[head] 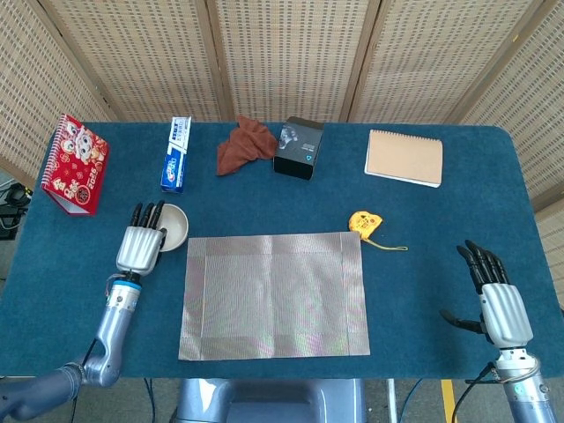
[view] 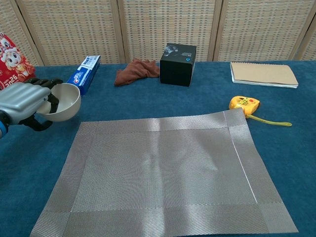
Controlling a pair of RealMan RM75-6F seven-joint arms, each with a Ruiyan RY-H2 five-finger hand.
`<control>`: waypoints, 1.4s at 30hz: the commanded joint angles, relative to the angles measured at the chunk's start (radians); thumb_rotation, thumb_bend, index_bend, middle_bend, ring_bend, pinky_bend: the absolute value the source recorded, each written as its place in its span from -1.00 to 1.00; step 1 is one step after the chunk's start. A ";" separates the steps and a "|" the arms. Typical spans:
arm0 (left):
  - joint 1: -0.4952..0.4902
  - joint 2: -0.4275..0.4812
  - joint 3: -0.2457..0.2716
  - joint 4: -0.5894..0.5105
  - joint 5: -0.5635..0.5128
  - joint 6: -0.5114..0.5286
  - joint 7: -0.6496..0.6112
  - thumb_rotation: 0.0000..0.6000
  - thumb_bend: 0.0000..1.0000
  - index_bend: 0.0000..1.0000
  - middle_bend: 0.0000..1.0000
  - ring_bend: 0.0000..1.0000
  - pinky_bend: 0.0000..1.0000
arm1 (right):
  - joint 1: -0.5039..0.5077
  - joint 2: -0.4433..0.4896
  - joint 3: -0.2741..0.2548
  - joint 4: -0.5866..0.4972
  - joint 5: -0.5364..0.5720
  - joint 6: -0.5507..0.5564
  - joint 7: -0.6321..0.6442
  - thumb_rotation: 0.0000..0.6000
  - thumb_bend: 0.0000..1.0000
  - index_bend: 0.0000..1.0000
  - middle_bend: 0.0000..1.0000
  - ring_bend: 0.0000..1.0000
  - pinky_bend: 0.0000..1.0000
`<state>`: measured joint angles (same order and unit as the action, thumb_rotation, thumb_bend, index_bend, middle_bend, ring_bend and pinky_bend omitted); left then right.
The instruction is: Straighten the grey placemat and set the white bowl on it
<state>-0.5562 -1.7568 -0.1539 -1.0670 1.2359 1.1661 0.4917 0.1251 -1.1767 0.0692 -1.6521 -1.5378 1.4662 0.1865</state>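
From the head view, the grey placemat [head: 274,295] lies flat in the middle of the blue worktop [head: 441,229], its edges nearly square to the worktop's front edge. Just off the placemat's far left corner, the left hand [head: 141,242] grips the white bowl [head: 173,227], fingers over its rim. Well to the right of the placemat, the right hand [head: 495,295] rests with fingers straight and apart, holding nothing. Beyond the placemat stand a red calendar [head: 74,165], a toothpaste box [head: 176,153], a brown cloth [head: 245,144], a black box [head: 299,147] and a tan notebook [head: 404,157]; a yellow tape measure [head: 365,223] sits just beside the placemat's far right corner.

From the chest view, the left hand [view: 24,100] holds the white bowl [view: 64,102] tilted, its mouth turned toward the hand, beyond the placemat's [view: 163,173] far left corner and not over it. The right hand is out of this view.
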 commanded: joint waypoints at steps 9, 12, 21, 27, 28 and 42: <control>-0.010 0.046 0.032 -0.200 0.105 0.061 0.039 1.00 0.06 0.61 -1.00 -1.00 -1.00 | -0.001 0.002 -0.001 -0.004 -0.002 0.003 0.001 1.00 -0.64 -0.86 -1.00 -1.00 -1.00; -0.023 0.034 0.054 -0.246 0.140 0.056 0.076 1.00 0.06 0.61 -1.00 -1.00 -1.00 | -0.001 0.004 -0.001 -0.005 -0.002 0.002 0.005 1.00 -0.64 -0.86 -1.00 -1.00 -1.00; -0.073 -0.050 0.090 -0.336 0.182 -0.008 0.193 1.00 0.06 0.61 -1.00 -1.00 -1.00 | -0.005 0.015 -0.002 -0.015 -0.011 0.012 0.020 1.00 -0.64 -0.86 -1.00 -1.00 -1.00; -0.083 -0.112 0.103 -0.334 0.178 -0.035 0.247 1.00 0.06 0.61 -1.00 -1.00 -1.00 | -0.007 0.024 -0.002 -0.020 -0.014 0.016 0.034 1.00 -0.64 -0.86 -1.00 -1.00 -1.00; -0.084 -0.118 0.104 -0.332 0.174 -0.041 0.254 1.00 0.07 0.61 -1.00 -1.00 -1.00 | -0.006 0.025 -0.002 -0.021 -0.015 0.016 0.036 1.00 -0.64 -0.86 -1.00 -1.00 -1.00; -0.078 -0.157 0.100 -0.325 0.121 -0.076 0.277 1.00 -0.23 -0.04 -1.00 -1.00 -1.00 | -0.010 0.029 -0.008 -0.027 -0.031 0.027 0.040 1.00 -0.64 -0.86 -1.00 -1.00 -1.00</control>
<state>-0.6359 -1.9154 -0.0530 -1.3892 1.3588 1.0915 0.7682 0.1155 -1.1473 0.0615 -1.6794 -1.5691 1.4928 0.2262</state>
